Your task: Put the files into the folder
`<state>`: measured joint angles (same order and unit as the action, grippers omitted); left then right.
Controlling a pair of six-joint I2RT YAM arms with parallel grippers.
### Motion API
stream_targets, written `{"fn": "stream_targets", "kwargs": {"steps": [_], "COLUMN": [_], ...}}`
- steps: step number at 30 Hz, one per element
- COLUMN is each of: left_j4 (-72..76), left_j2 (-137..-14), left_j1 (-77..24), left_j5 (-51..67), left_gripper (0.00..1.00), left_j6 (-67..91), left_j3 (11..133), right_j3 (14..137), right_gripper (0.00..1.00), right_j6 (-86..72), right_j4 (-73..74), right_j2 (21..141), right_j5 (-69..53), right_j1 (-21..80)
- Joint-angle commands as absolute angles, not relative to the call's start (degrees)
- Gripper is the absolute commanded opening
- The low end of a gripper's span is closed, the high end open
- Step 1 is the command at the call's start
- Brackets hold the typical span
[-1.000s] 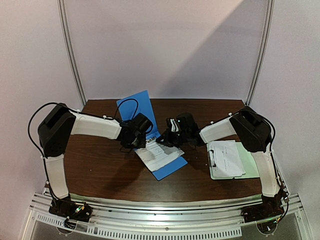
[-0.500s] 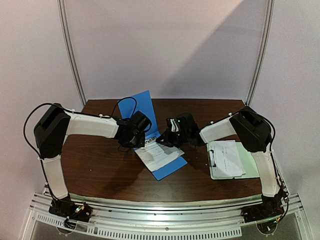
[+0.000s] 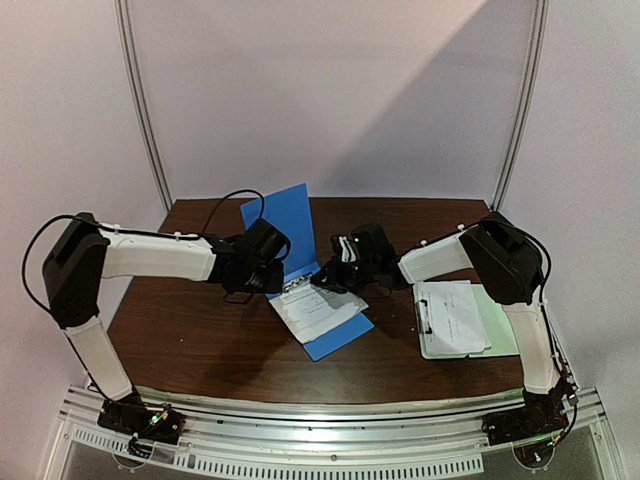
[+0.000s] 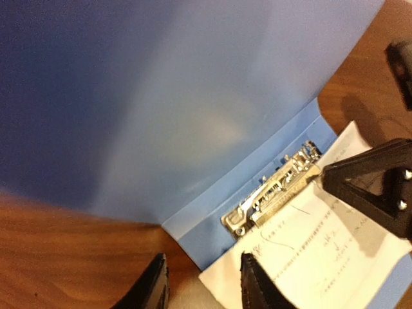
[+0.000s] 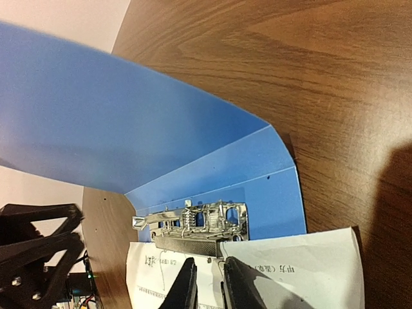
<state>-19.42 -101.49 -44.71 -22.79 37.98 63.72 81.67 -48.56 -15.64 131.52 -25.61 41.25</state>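
Note:
The blue folder lies open at the table's middle, its cover standing up at the back and its base flat. White files lie on the base below the metal clip. My right gripper sits at the sheets' top edge just under the clip; in the right wrist view its jaws are almost together, resting on the paper without pinching it. My left gripper is open and empty at the folder's left corner, one finger over the paper's corner, the other over the table.
A pale green clipboard with a white sheet lies at the right, under the right arm. Bare brown tabletop lies to the left and front. Metal frame posts stand at the back corners.
The left arm swung out to the left and its gripper shifted slightly left along the folder. The folder cover stands a little more upright. The right gripper has not moved.

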Motion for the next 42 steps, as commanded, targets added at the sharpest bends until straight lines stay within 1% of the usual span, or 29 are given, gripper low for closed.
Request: {"fn": "stream_targets", "kwargs": {"steps": [1, 7, 12, 16, 19, 24, 27, 30, 33, 35, 42], "left_j4": [-12.59, -7.58, -3.50, 2.16, 7.09, 3.93, 8.86, 13.61, 16.80, 19.10, 28.83], "left_j2": [-92.16, -81.02, -73.65, -70.19, -69.53, -69.15, -66.48, -64.38, -65.13, -66.54, -74.32], "left_j1": [-45.62, -45.57, -45.23, -45.01, -45.24, -45.18, -45.05, -44.06, -41.71, -41.06, -37.95], "left_j5": [-23.26, -25.66, -25.75, -26.77, -27.95, -28.08, -28.15, -25.75, -19.77, -15.05, -7.58], "left_gripper": [0.45, 0.63, 0.78, 0.84, 0.86, 0.87, 0.99, 0.99, 0.99, 1.00, 0.99], "left_j6": [34.67, 31.72, 27.89, 24.23, 20.02, 18.21, 17.64, 15.94, 12.59, 9.34, 4.08], "left_j3": [56.41, 47.42, 42.57, 39.73, 36.73, 37.14, 33.96, 31.54, 31.28, 31.73, 33.44], "right_j3": [81.75, 83.84, 85.93, 87.01, 87.74, 88.58, 88.59, 88.51, 88.51, 88.57, 89.65], "right_gripper": [0.15, 0.18, 0.20, 0.21, 0.22, 0.25, 0.27, 0.29, 0.32, 0.34, 0.37], "right_j6": [-46.03, -44.97, -44.27, -43.57, -43.20, -42.18, -41.61, -41.10, -40.64, -40.39, -39.43], "right_j4": [-2.29, -0.55, 1.95, 3.45, 4.68, 6.61, 7.48, 8.38, 9.03, 9.22, 11.67], "right_j2": [134.27, 134.19, 133.86, 133.10, 132.38, 130.89, 129.65, 128.16, 126.63, 125.87, 124.01], "right_j5": [-22.33, -22.87, -22.99, -22.69, -22.76, -22.77, -22.68, -22.97, -23.11, -23.24, -24.02], "right_j1": [41.22, 41.26, 41.22, 41.20, 41.24, 41.24, 41.29, 41.27, 41.24, 41.26, 41.22]}}
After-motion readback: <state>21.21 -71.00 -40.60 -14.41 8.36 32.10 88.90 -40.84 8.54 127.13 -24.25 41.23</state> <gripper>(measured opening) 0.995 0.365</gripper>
